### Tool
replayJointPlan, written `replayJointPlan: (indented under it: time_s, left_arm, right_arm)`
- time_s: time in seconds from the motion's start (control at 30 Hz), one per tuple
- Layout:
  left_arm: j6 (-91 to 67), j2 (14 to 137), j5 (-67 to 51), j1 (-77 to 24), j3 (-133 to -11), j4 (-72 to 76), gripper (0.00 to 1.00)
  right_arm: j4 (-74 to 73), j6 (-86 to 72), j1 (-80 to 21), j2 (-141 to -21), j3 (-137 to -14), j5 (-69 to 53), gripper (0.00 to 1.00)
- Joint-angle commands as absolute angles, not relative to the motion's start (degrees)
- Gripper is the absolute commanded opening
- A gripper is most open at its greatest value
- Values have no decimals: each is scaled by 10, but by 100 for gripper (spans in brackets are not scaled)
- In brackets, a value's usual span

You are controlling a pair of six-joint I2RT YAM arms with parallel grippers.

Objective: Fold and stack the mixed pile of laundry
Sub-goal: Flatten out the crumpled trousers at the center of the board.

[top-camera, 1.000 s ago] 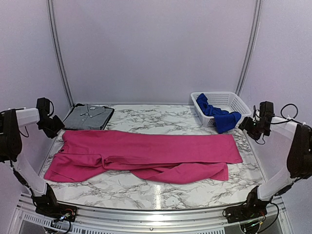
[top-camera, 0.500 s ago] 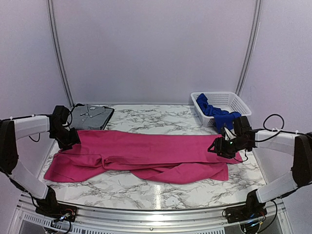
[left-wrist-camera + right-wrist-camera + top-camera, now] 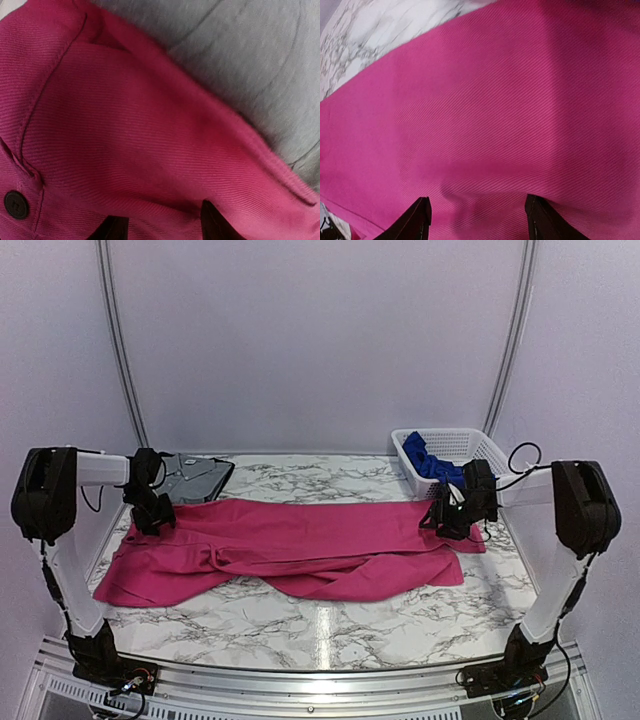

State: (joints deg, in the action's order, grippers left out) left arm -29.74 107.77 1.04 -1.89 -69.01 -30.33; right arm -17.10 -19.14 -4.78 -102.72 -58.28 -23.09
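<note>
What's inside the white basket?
A royal blue garment lies bunched inside the white mesh basket, toward its left end. Nothing else shows in it. Whatever is under the blue cloth is covered, and the right arm hides part of the basket's near wall.

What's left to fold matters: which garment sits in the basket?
The blue garment, bunched in the white basket; the magenta one lies spread on the table.

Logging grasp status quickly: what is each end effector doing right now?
Left end effector: open, fingertips apart on the pink garment.
Right end effector: open on the same garment.
</note>
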Motion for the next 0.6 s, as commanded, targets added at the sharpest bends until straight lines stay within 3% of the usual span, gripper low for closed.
replayJointPlan:
  time_s: [0.0, 0.2, 0.4, 0.43, 0.47, 0.5, 0.57]
  left_arm:
    - [-289, 1071, -12, 14, -751, -311, 54]
    - [-319, 902, -8, 14, -642, -345, 70]
    - [-396, 771, -14, 14, -516, -400, 72]
    - [-414, 753, -17, 14, -502, -407, 79]
    - [-433, 735, -25, 14, -487, -413, 93]
    - [-450, 719, -36, 14, -475, -416, 98]
    - [-488, 691, -45, 13, -452, -423, 99]
  right_arm:
    - [-250, -136, -22, -1011, -636, -222, 65]
    - [-317, -135, -22, -839, -556, -226, 73]
    - [-366, -167, -22, -747, -455, -180, 72]
    - [-372, -171, -22, -743, -448, -171, 72]
    - [-374, -175, -22, -741, -441, -163, 72]
    - [-370, -185, -22, -741, -436, -161, 72]
    - [-361, -201, -22, -749, -430, -158, 72]
